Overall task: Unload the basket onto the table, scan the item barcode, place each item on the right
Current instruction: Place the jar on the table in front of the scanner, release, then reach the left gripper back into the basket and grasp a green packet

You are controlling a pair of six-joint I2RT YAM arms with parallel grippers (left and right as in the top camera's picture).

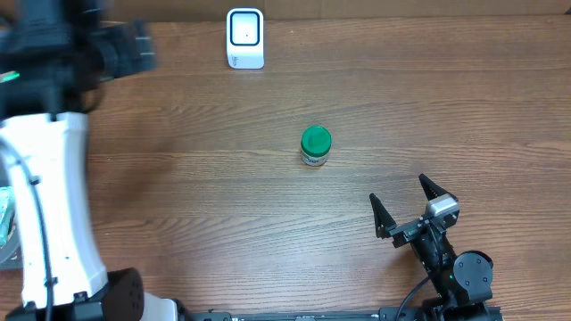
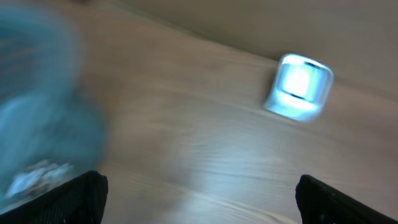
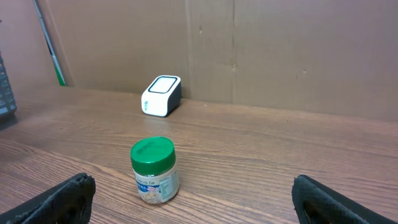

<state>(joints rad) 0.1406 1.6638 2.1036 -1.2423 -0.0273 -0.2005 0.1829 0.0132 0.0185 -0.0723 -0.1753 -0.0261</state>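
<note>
Right gripper (image 3: 196,204) first, since its two black fingers (image 3: 65,200) sit closest to the lens in the bottom corners of its wrist view. They're spread wide with nothing between them, so that claw is fully released and holding nothing.

Just ahead of it, a bit left of its centre line, is the jar (image 3: 155,169), standing on the wooden table (image 1: 464,107) and not touching either finger. It's upright, long axis straight up and down, green lid on top pointing at the ceiling. From overhead you mostly just see the round lid. Its label faces the right claw: white with some blue print and a picture lower down, but the writing is too small for me to read. Can't spot a barcode on the side that shows.

Further out past the jar, ahead of the claw and about in line with the jar, is the scanner (image 3: 161,95), a white box with a dark-bordered pale top face, close to the brown cardboard wall (image 3: 280,50). It has a tiny green mark on its side, unreadable.

Left gripper (image 2: 200,202) is also released, fingers wide apart and empty. Its view is really blurry. The scanner is ahead of it and off to the right, and a bluish smear (image 2: 43,112) fills the left. No idea what that is.
</note>
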